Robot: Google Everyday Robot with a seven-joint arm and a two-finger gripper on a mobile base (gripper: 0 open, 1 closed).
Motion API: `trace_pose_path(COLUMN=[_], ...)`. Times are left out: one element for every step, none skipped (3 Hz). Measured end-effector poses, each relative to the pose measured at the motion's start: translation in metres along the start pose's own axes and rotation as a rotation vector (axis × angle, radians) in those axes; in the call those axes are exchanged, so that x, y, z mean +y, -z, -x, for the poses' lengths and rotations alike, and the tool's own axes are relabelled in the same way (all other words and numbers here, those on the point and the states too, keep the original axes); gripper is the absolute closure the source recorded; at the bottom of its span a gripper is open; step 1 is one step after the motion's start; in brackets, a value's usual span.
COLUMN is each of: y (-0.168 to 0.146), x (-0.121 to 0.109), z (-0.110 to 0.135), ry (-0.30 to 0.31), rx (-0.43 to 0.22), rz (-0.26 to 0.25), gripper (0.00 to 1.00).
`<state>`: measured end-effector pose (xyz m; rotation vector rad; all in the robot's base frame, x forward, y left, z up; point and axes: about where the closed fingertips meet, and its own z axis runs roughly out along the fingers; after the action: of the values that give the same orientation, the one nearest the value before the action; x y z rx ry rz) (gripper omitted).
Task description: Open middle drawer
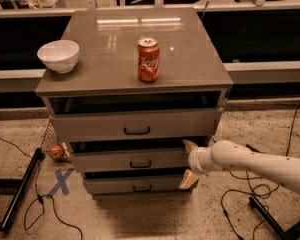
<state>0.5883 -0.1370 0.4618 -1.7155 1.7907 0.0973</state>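
The middle drawer [115,160] is the medium-height grey-brown front in the cabinet, with a small dark bar handle [140,164] at its centre. It stands out slightly, with a dark gap above it. My gripper [188,163] is at the drawer's right end, on the white arm [250,161] that comes in from the right. It is open: one fingertip [190,145] is at the drawer front's top edge and the other is below its bottom edge. I cannot tell whether the fingers touch the panel.
The taller top drawer [135,125] is a little open; the lowest drawer [135,185] sits below. A white bowl [58,55] and a red can [148,59] stand on the cabinet top. Cables [240,204], a black pole [20,189] and a blue tape X [61,181] lie on the floor.
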Motion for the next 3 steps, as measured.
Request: trace_pose_path(y=[-0.022,-0.039,-0.053], x=[-0.017,-0.031,-0.031], z=[-0.014,-0.025,-0.028], ry=[0.003,-0.004,0.006], rx=[0.036,0.065,0.087], rz=[0.009,0.017,0.040], gripper=[0.00,0.16,0.39])
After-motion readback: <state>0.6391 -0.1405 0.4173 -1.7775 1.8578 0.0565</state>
